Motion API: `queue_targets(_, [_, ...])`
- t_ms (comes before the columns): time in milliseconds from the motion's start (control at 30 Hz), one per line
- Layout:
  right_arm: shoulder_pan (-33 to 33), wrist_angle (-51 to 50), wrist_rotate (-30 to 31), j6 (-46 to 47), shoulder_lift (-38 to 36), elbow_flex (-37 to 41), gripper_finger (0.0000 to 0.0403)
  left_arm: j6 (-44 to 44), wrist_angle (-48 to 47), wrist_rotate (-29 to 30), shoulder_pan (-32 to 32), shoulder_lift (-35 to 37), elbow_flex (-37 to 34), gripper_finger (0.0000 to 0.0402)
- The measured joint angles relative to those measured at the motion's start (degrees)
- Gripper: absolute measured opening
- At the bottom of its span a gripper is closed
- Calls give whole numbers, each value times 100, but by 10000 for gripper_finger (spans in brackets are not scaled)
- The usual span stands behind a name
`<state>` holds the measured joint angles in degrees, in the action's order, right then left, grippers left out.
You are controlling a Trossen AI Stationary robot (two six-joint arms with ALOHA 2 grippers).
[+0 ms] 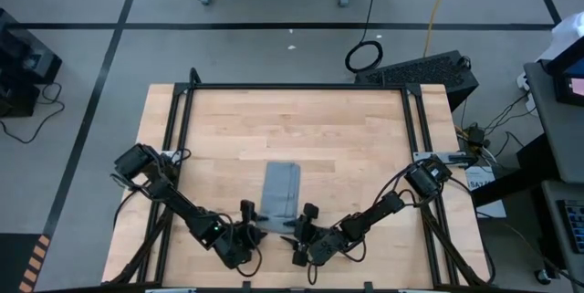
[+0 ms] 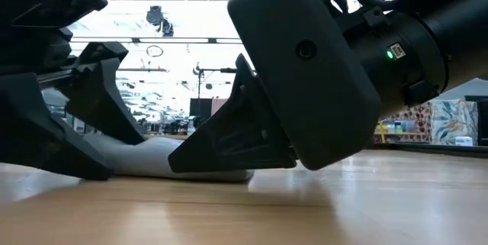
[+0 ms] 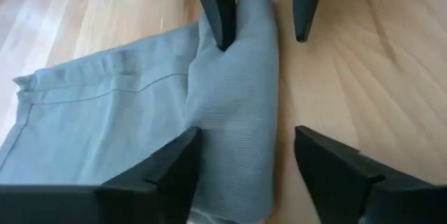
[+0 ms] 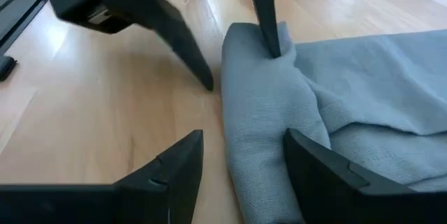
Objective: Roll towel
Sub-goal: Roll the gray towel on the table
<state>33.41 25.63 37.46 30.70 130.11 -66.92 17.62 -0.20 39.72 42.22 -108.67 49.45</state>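
Your left gripper (image 3: 241, 151) and right gripper (image 4: 241, 158), fingers spread, straddle the towel (image 1: 280, 193)'s rolled end; uneven pushing could skew it.

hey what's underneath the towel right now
The towel lies on the bare wooden table. Its near edge is folded over, and the open left gripper and right gripper straddle that fold. Anything under the cloth is hidden.

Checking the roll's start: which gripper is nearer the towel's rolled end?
Neither clearly: the left gripper and right gripper both straddle the rolled end of the towel, open, from opposite sides.
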Motion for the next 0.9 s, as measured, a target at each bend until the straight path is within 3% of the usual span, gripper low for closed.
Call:
queue_targets(133, [77, -102, -25, -438, -199, 21, 192, 393, -174, -84, -2, -15, 0, 139])
queue_targets(267, [258, -351, -54, -1625, -605, 45, 198, 482, -316, -108, -5, -12, -8, 28])
queue_targets(367, [466, -664, 65, -2317, -987, 25, 211, 554, -339, -98, 26, 10, -12, 27])
queue_targets(533, [722, -1126, 688, -2238, -1129, 24, 239, 551, -423, -472, 21, 232, -28, 36])
queue_targets(700, [631, -859, 720, -1743, -762, 17, 257, 433, -472, -1301, -154, 575, -39, 28])
queue_targets(900, [422, 397, 711, -2107, -361, 0, 258, 707, -689, -2420, -596, 761, -33, 27])
